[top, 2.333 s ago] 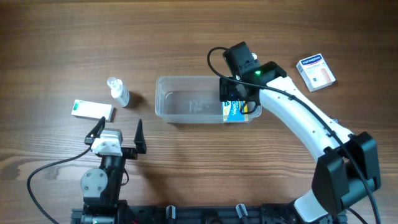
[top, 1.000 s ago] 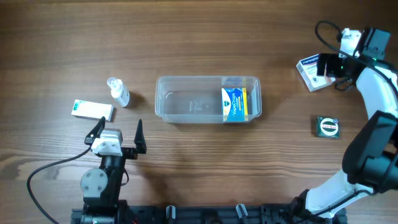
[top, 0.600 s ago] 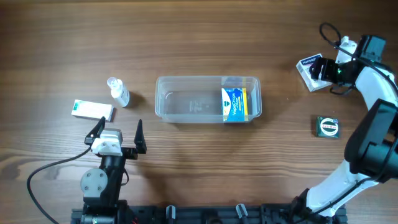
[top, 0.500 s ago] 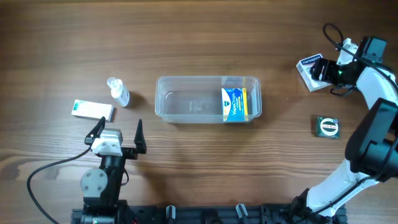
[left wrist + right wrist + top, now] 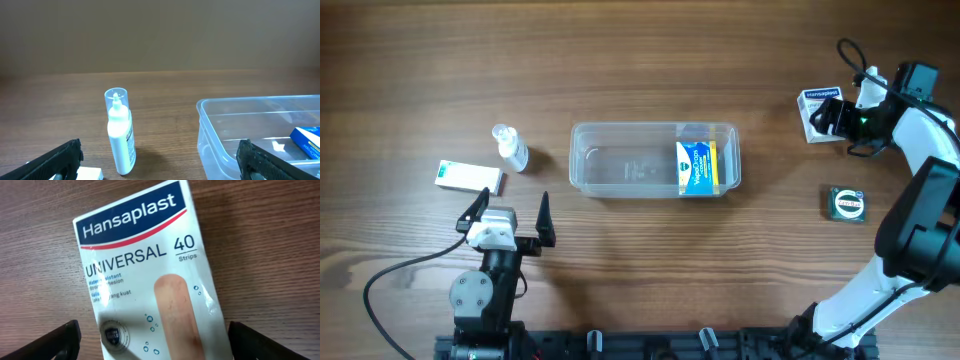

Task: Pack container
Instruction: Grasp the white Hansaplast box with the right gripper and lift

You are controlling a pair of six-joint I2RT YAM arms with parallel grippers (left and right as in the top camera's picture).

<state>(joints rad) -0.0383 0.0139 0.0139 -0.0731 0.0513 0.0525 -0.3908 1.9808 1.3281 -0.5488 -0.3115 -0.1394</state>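
Note:
The clear rectangular container (image 5: 620, 127) sits mid-table with a blue and yellow box (image 5: 697, 167) inside at its right end. Both also show in the left wrist view, the container (image 5: 225, 125) and the box (image 5: 306, 140). My right gripper (image 5: 835, 118) is open at the far right, its fingers either side of a white Hansaplast plaster box (image 5: 817, 102) lying flat on the wood. In the right wrist view the plaster box (image 5: 140, 260) fills the space between the fingers (image 5: 160, 350). My left gripper (image 5: 510, 215) is open and empty near the front left (image 5: 160, 170).
A small clear bottle with a white body (image 5: 510, 148) stands left of the container, also in the left wrist view (image 5: 120, 132). A green and white box (image 5: 470, 177) lies further left. A square dark green box lies at the right, nearer the front.
My right gripper let go of the blue and yellow box in the container and swung to the far right over the plaster box, which has since turned and shifted slightly. The left arm is unmoved.

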